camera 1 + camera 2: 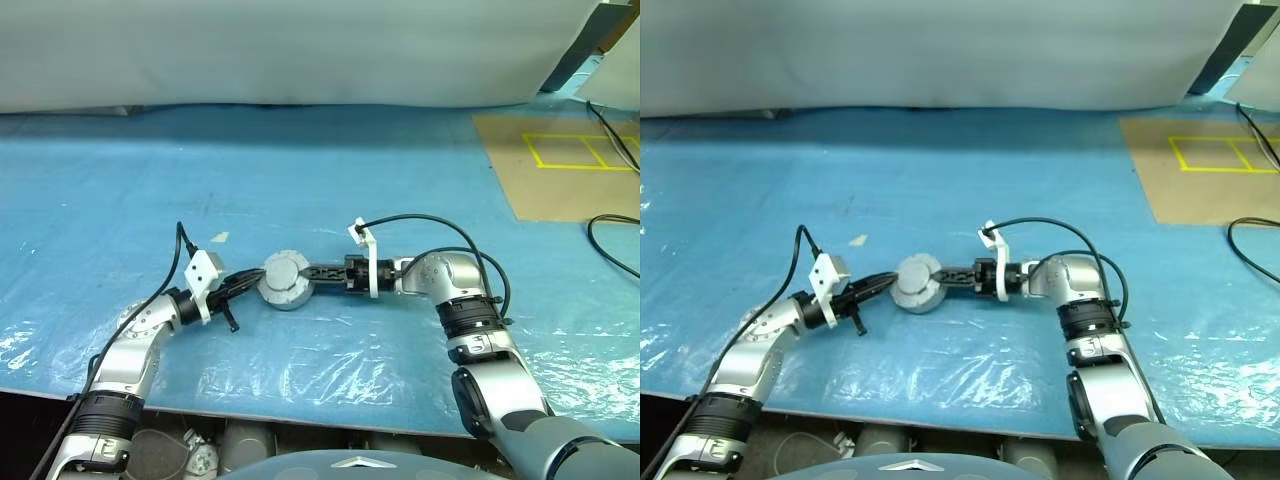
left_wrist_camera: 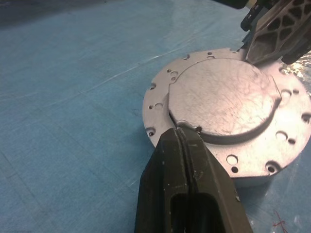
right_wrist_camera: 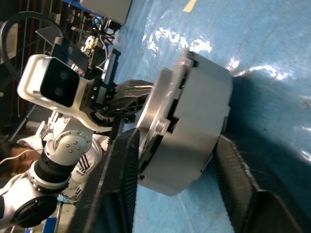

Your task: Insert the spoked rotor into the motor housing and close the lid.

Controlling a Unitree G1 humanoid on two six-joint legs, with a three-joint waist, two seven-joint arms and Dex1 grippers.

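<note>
The motor housing (image 1: 284, 284) sits on the blue surface (image 1: 300, 170) between both hands, the lid (image 2: 224, 99) already on top, hiding whatever is inside. The left hand (image 2: 187, 141), closed and empty, presses its tips on the lid's edge. The right hand (image 3: 180, 160) straddles the housing, fingers parted; squeeze evenly so the lid seats flat.

The motor housing (image 1: 287, 293) is a short silver cylinder standing upright on the blue tabletop (image 1: 300, 180). The lid (image 2: 228, 104) sits flat on top, pale grey face up, holes around its rim.
</note>
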